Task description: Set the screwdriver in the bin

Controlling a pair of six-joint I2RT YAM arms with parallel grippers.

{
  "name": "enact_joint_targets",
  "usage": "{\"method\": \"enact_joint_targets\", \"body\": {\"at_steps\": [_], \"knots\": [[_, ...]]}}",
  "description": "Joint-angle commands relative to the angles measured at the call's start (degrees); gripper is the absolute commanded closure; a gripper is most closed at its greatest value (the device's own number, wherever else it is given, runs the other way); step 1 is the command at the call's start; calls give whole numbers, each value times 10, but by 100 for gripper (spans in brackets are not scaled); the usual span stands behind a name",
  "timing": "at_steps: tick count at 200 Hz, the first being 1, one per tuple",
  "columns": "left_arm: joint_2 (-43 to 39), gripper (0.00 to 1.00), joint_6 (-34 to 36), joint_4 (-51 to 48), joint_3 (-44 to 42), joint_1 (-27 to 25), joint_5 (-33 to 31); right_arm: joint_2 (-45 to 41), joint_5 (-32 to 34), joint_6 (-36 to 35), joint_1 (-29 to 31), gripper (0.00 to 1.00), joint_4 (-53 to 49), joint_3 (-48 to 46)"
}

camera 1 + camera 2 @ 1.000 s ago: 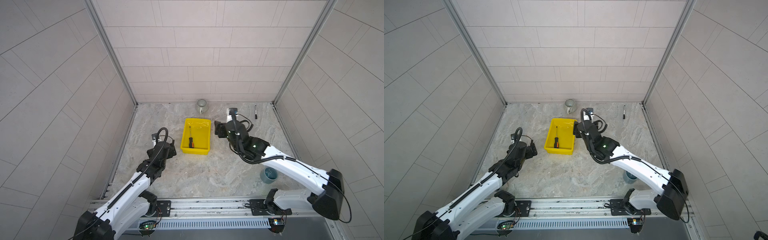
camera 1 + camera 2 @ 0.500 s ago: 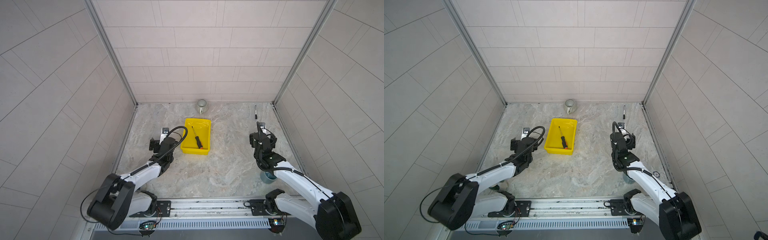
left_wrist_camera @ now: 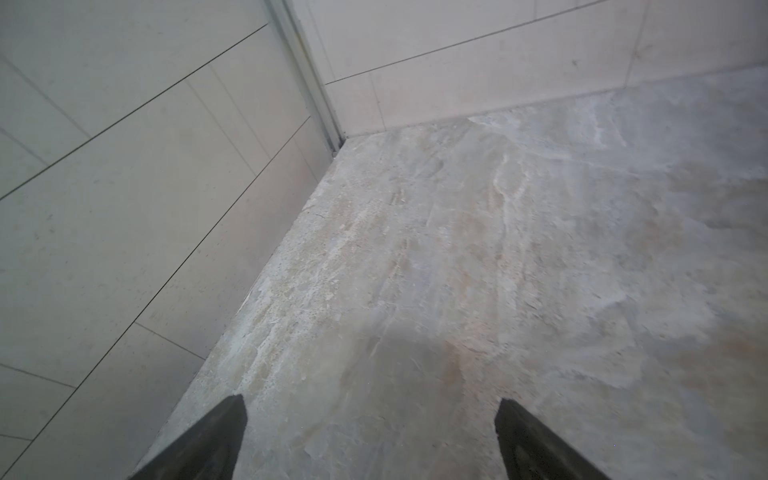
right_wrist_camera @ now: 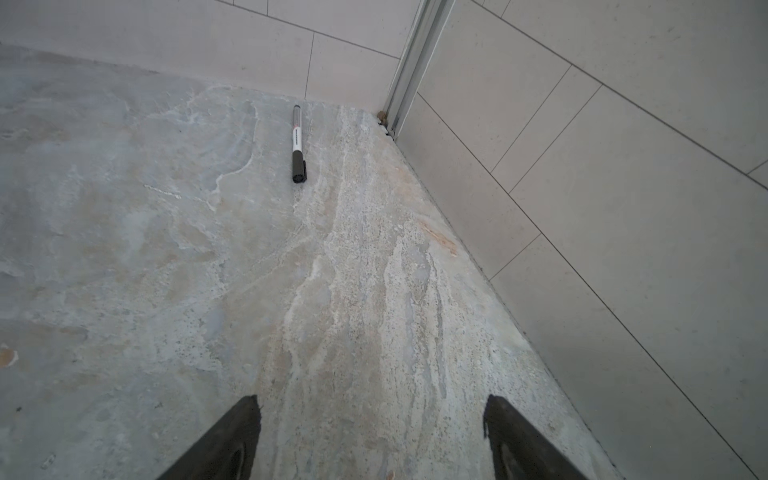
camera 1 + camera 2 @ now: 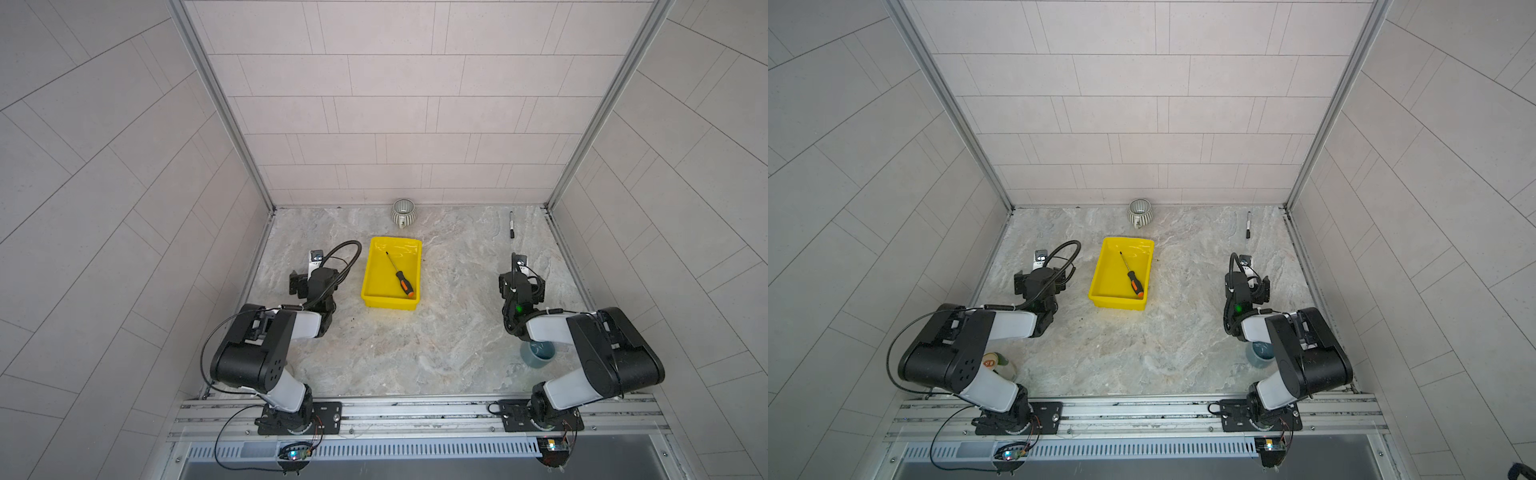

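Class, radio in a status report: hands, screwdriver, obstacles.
Left hand and right hand open, empty. Screwdriver lies in the bin. Nothing blocking.

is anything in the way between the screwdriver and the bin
Nothing visible does: the screwdriver already lies flat inside the bin, slanted across its floor. The left gripper and right gripper are both open, empty and off to either side of the bin.

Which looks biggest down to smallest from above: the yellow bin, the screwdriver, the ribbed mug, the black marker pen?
In a top view, by length:
1. yellow bin
2. screwdriver, lying in it
3. ribbed mug and black marker pen: about equally long, so unranked; the mug is bulkier.
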Motion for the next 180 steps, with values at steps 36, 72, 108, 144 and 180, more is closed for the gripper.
{"method": "enact_joint_targets", "body": {"at_steps": [36, 72, 108, 144, 180], "knots": [[14, 0, -64, 49, -18, 25, 44, 54, -70, -33, -6, 1, 214, -53], [27, 0, -50, 89, -26, 22, 40, 44, -79, -29, -6, 1, 174, -41], [21, 0, -50, 84, -28, 20, 38, 48, -79, -34, -6, 1, 182, -40], [22, 0, -50, 86, -28, 20, 38, 47, -80, -33, -7, 1, 178, -39], [22, 0, -50, 85, -28, 20, 38, 48, -81, -33, -7, 1, 178, -39]]}}
